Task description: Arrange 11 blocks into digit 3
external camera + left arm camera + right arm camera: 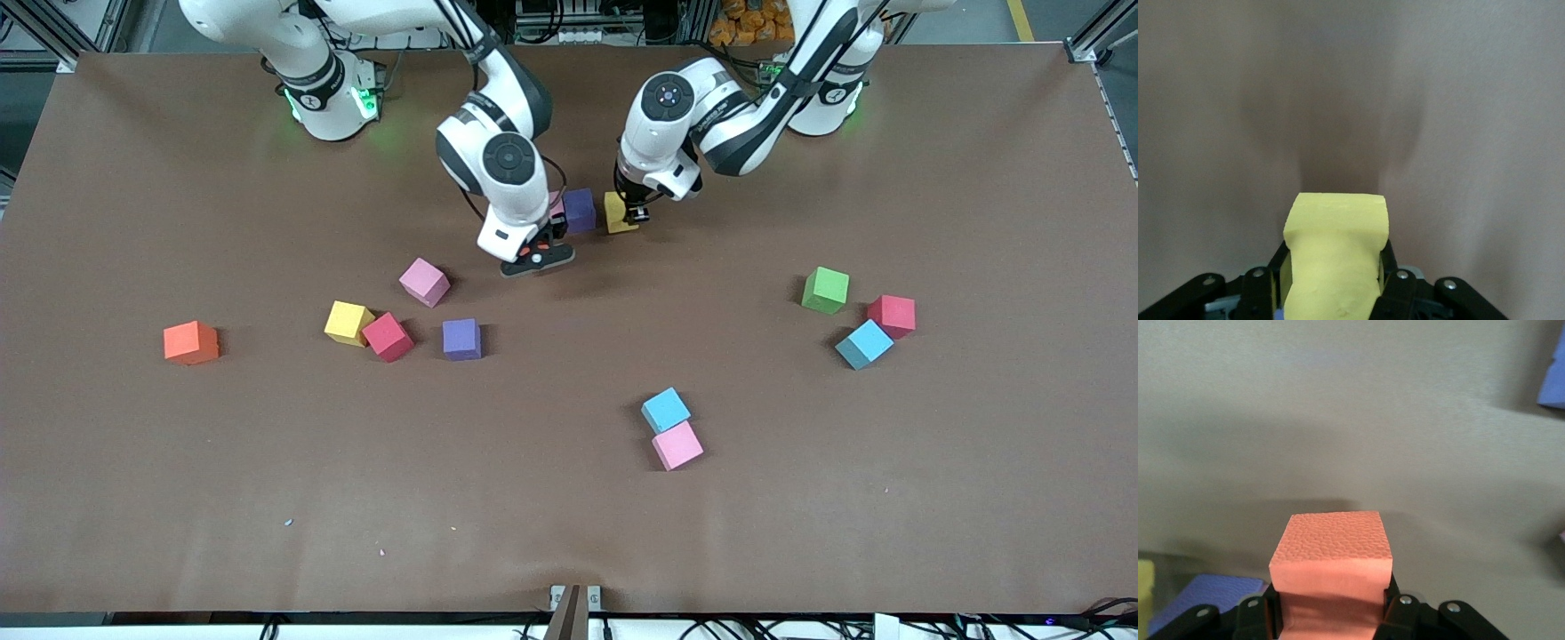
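My left gripper holds one block and my right gripper holds another block, with a third block on the table between them. Nearer to the front camera, five blocks lie toward my right arm's end, three blocks toward my left arm's end. Nearest to that camera, two blocks touch each other.

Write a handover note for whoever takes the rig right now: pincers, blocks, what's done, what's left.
Left pincer: shut on the yellow block, held low beside the purple block near the bases.
Right pincer: shut on the salmon block, over the table close to that purple block.
Done: only a start. A partly hidden pink block sits beside the purple one; no digit shape yet.
Left: place both held blocks, then build the rest of the 3 from the ten loose ones nearer the camera, spread from the orange block to the green block.
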Available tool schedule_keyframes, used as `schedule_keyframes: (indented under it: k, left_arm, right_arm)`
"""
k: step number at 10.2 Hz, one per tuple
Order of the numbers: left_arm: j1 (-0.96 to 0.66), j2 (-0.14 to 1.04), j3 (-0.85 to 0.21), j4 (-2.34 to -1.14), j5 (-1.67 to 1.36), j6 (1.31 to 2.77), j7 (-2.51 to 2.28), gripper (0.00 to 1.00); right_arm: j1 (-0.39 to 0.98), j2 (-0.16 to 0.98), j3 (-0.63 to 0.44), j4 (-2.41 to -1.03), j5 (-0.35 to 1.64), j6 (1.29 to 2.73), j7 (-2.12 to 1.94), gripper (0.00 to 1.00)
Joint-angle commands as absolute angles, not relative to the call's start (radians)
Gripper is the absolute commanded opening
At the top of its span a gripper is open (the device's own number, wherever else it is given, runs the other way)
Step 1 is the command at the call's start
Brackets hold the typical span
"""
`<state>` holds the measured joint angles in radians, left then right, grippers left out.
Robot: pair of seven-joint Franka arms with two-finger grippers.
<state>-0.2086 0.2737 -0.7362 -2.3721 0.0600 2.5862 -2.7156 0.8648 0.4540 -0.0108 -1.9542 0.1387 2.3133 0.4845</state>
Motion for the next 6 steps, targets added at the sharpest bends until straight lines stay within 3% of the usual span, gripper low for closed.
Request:
schedule_keyframes:
  k: [1, 6]
  left_arm:
    - [-0.213, 0.252, -0.739, -2.393, 0.086, 2.605, -2.757, 0.00]
    - [-0.216, 0.271, -0.739, -2.393, 0.119, 2.623, -2.754, 0.00]
  right_arm:
    - [0.868, 0.526, -0.014, -1.872, 0.152, 2.295, 0.508, 0.16]
    - [0.903, 0.569, -0.014, -1.839, 0.149, 2.290, 0.610, 0.16]
